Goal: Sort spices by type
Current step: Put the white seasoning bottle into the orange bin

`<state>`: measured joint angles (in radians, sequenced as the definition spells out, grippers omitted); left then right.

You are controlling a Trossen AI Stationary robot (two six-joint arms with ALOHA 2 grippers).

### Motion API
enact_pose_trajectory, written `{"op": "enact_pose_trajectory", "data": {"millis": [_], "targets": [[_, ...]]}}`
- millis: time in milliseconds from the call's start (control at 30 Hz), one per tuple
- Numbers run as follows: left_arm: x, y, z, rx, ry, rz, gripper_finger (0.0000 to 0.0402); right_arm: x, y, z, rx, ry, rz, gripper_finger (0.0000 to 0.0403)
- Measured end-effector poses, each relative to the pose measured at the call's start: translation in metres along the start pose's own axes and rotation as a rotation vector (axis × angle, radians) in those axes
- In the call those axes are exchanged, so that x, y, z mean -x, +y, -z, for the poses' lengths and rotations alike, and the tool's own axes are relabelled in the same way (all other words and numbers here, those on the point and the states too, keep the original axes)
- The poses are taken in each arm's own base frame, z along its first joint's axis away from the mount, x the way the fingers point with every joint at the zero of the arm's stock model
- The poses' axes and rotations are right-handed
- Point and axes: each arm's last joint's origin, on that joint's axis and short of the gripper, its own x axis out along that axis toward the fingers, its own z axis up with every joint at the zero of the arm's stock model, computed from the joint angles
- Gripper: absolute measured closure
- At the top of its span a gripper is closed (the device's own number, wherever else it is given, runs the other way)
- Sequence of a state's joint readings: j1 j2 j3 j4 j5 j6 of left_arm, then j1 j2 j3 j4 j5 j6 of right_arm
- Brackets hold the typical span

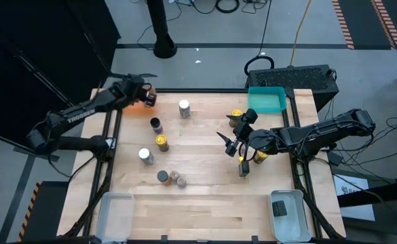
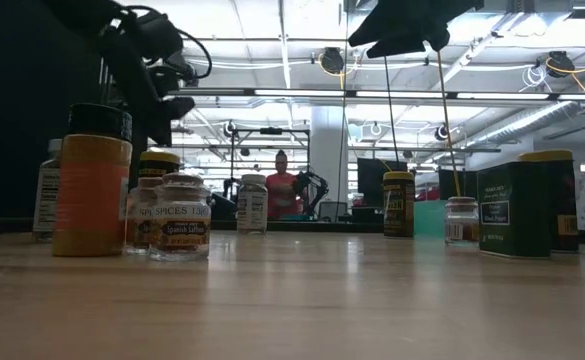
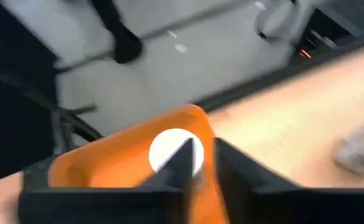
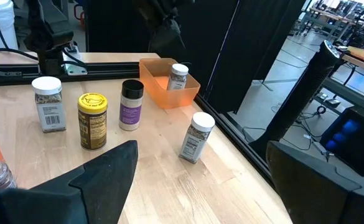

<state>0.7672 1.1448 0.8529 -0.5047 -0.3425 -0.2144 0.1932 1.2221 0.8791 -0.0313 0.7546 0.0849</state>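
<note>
left claw (image 1: 147, 95) above orange tray (image 4: 160, 79) — jar (image 4: 178, 77) inside

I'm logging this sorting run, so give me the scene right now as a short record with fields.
left pincer: over the orange tray at the table's far left corner, fingers nearly together
jar in tray: one white-topped jar, standing upright
right pincer: open, above the table's right half, holding nothing
teal tray: far right corner
</note>
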Motion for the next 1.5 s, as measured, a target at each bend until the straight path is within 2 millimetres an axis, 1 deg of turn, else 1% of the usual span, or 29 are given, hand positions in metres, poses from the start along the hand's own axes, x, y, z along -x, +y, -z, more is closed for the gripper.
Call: {"op": "enact_pose_trajectory", "data": {"millis": [33, 100, 167, 267, 367, 567, 700, 833, 967, 1133, 1300, 1400, 1500], "targets": [[-0.001, 0.004, -0.004, -0.006, 0.016, 0.025, 0.0379, 0.0, 0.0, 0.0, 0.0, 0.0, 0.0, 0.0064], [-0.004, 0.012, -0.009, -0.021, 0.048, 0.039, 0.0392, 0.0, 0.0, 0.0, 0.0, 0.0, 0.0, 0.0064], [-0.008, 0.023, -0.01, 0.0, 0.1, 0.011, 0.0396, 0.0, 0.0, 0.0, 0.0, 0.0, 0.0, 0.0064], [-0.02, 0.039, -0.006, 0.035, 0.189, -0.065, 0.0397, 0.0, 0.0, 0.0, 0.0, 0.001, 0.0, 0.0064], [-0.032, 0.047, -0.003, 0.05, 0.244, -0.104, 0.0398, -0.001, 0.001, 0.001, 0.004, 0.002, 0.0, 0.0064], [-0.058, 0.047, 0.005, 0.038, 0.342, -0.127, 0.0399, -0.002, 0.0, 0.001, 0.005, 0.006, 0.004, 0.0064], [-0.067, 0.04, 0.009, 0.021, 0.381, -0.101, 0.04, -0.001, 0.0, 0.001, 0.005, 0.006, 0.004, 0.0064], [-0.069, 0.035, 0.01, 0.007, 0.384, -0.081, 0.04, -0.002, 0.0, 0.001, 0.006, 0.007, 0.004, 0.0064], [-0.068, 0.027, 0.01, -0.001, 0.388, -0.025, 0.0401, -0.002, 0.0, 0.001, 0.007, 0.007, 0.004, 0.0064], [-0.066, 0.018, 0.011, -0.007, 0.383, -0.008, 0.0401, -0.002, 0.0, 0.001, 0.007, 0.007, 0.004, 0.0064], [-0.064, 0.017, 0.012, -0.039, 0.374, -0.098, 0.0401, -0.002, 0.0, 0.001, 0.007, 0.007, 0.004, 0.0064], [-0.058, 0.018, 0.01, -0.039, 0.354, -0.106, 0.0398, -0.002, 0.0, 0.001, 0.007, 0.007, 0.004, 0.0064], [-0.043, 0.017, 0.006, -0.038, 0.307, -0.086, 0.0389, -0.002, 0.0, 0.001, 0.008, 0.007, 0.004, 0.0064]]}}
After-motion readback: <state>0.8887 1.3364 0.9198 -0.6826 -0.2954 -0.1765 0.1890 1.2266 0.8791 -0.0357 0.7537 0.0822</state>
